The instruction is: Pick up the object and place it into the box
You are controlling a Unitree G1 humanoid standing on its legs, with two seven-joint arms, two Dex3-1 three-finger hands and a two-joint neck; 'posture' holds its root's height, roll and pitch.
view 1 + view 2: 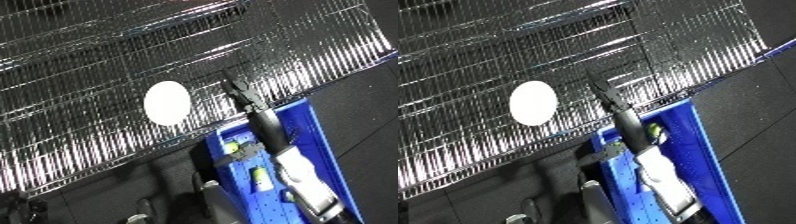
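Note:
A white round object (166, 103) lies on a tilted wire shelf (80, 75). Below the shelf's front edge, at the lower right, stands a blue bin (313, 131). My right forearm (302, 177) comes up from the lower right across the bin. Its black hand (242, 95) rests over the shelf's wires just right of the white object, a short gap apart from it. The fingers point up and left and look straight, with nothing held between them. My left hand does not show.
Small yellow-green items (656, 131) lie inside the bin beside my forearm. Dark floor (364, 100) stretches right of the bin and under the shelf. Grey and dark parts (207, 186) sit at the bottom edge, left of the bin.

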